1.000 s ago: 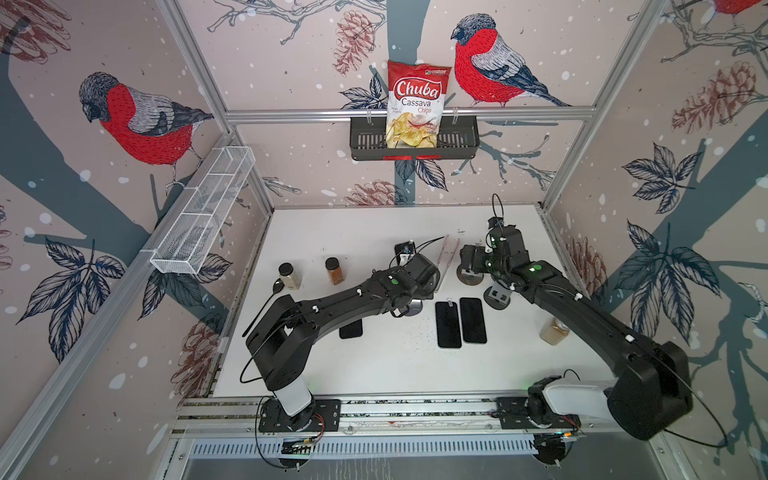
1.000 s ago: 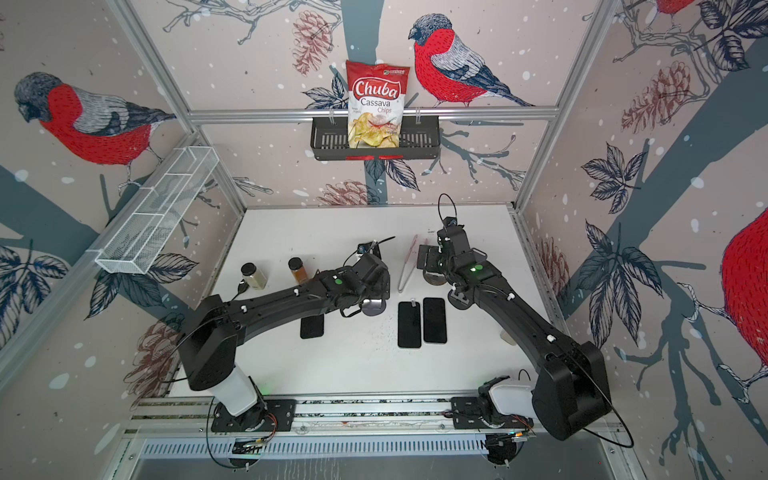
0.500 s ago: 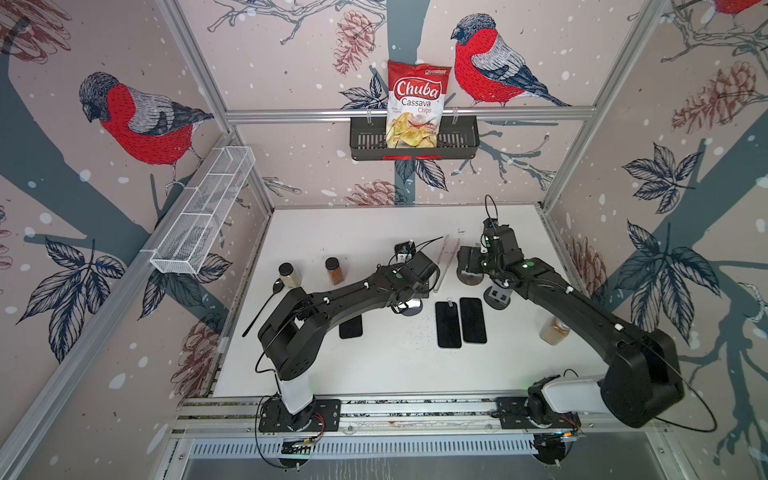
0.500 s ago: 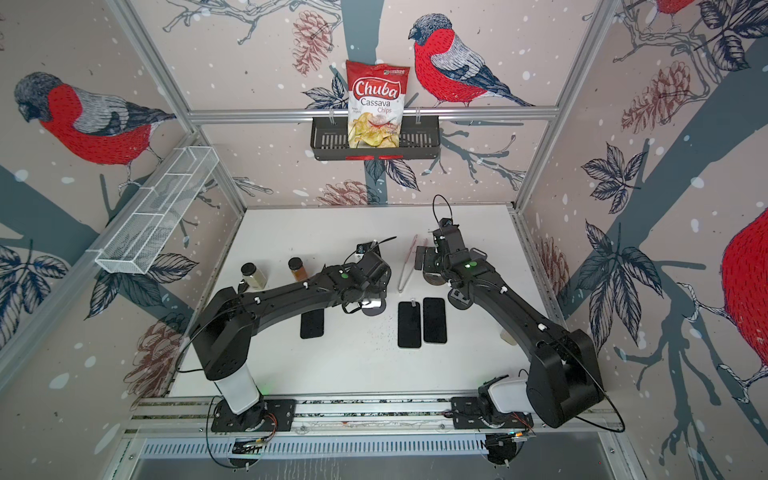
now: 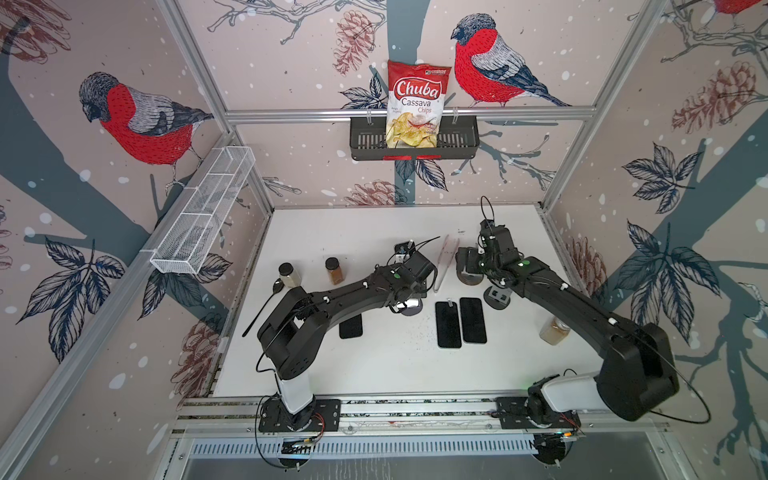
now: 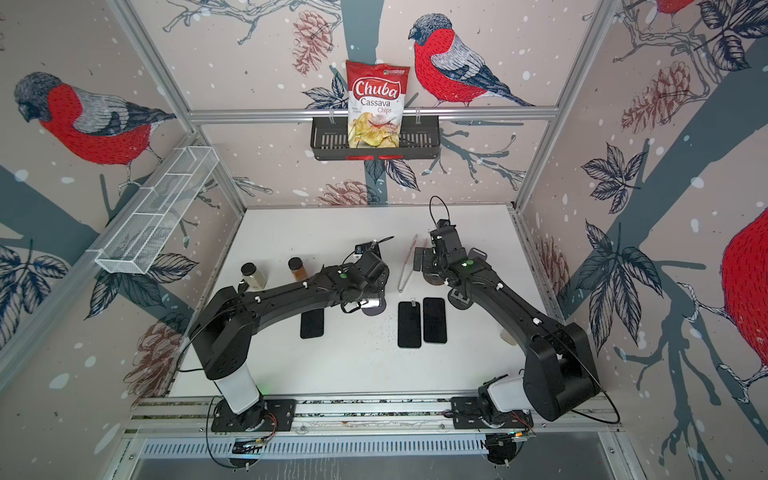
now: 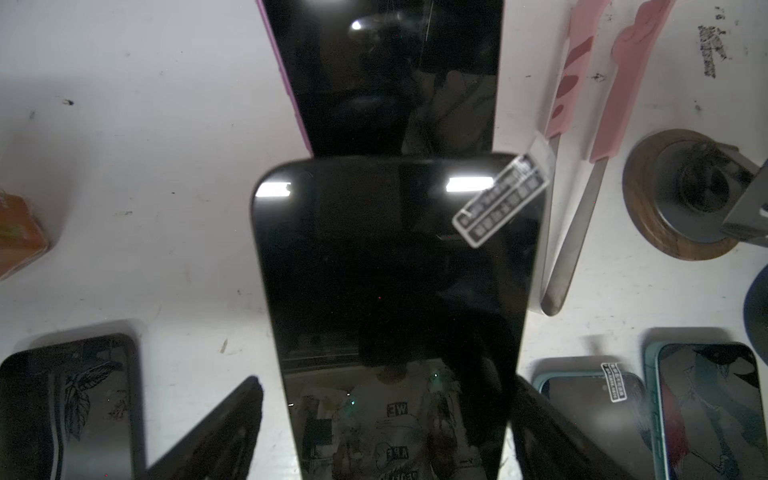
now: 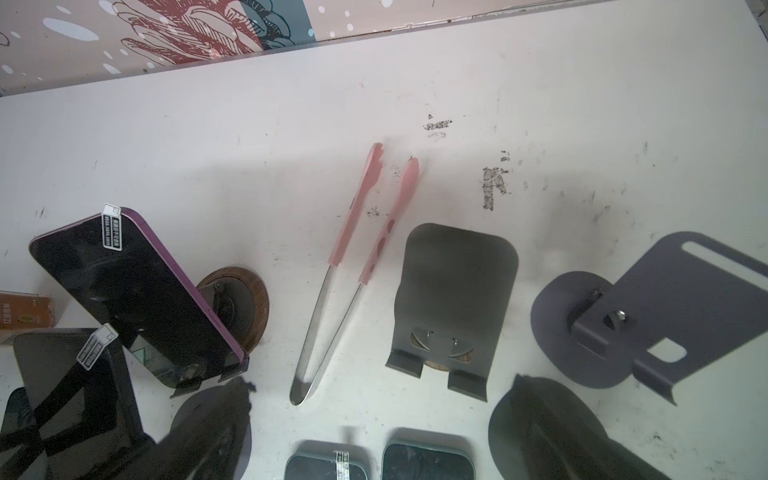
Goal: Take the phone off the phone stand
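I see phone [image 7: 390, 270] leaning on phone stand [image 6: 376, 309], counter [image 5: 374, 232] centre, dead at 12 of left pincer [image 7: 386, 380], long axis along approach. Jaws apart, straddling its edges. Right pincer [image 8: 382, 386] apart, empty, farther off.

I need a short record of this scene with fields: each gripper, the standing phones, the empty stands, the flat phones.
left gripper: open, fingers on both sides of the stickered phone, which stands tilted
right gripper: open, holding nothing, near the pink tongs
other standing phone: purple-edged phone on the wooden-base stand
empty stands: dark grey stand; purple-grey stand
flat phones: left flat phone; middle flat phone; right flat phone
status: stickered phone not yet gripped
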Available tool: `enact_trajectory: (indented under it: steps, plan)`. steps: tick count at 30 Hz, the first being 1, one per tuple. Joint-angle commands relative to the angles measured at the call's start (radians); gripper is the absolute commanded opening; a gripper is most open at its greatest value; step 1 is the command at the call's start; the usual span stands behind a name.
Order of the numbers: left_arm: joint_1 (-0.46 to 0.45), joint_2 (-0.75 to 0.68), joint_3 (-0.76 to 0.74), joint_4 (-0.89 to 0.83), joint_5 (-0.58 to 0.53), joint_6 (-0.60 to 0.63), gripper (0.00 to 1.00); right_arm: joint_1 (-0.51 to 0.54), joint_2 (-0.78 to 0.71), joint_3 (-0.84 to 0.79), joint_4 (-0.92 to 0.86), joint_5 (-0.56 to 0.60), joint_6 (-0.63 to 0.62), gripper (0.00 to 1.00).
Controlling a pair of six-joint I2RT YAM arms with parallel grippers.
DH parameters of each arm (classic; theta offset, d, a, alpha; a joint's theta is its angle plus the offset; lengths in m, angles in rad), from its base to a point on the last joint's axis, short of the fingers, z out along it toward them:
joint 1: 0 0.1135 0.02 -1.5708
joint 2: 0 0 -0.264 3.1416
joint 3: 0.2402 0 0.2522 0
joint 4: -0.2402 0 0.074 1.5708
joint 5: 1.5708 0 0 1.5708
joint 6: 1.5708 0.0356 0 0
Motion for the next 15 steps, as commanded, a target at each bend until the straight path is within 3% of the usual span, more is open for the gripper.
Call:
enact_trajectory:
  steps: [1, 15]
  plan:
    - [0.001, -0.003, -0.003, 0.013, 0.009, 0.002, 0.90, 0.003, 0.003, 0.006, 0.019, 0.011, 0.011, 0.99]
    - [-0.002, 0.000, -0.008, 0.027, 0.013, 0.006, 0.76, 0.003, 0.001, 0.000, 0.023, 0.011, 0.009, 0.99]
